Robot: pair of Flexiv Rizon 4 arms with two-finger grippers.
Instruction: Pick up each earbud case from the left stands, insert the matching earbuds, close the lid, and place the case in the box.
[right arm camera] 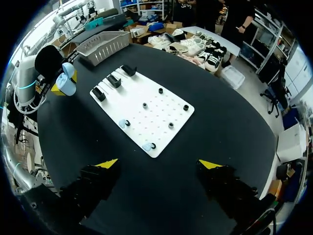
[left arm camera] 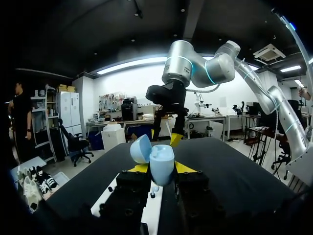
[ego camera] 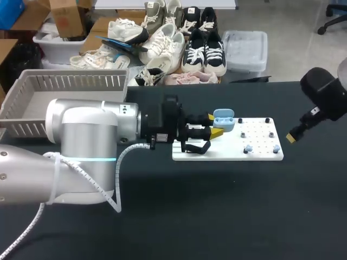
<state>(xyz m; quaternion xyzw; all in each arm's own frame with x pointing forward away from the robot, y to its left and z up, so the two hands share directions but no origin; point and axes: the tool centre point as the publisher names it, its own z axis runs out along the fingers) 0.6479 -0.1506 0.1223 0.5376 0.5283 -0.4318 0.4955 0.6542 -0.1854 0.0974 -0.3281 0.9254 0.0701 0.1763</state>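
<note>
Left wrist view: blue earbud case, lid open, is pinched between the narrowly parted tips of the left gripper above the white board; right gripper is spread wide, empty; the case may be tilted if an earbud is pressed in off-centre.

It was probably a robotics lab: the left arm and right arm hung over a black table bearing a white pegged board and a grey box.
</note>
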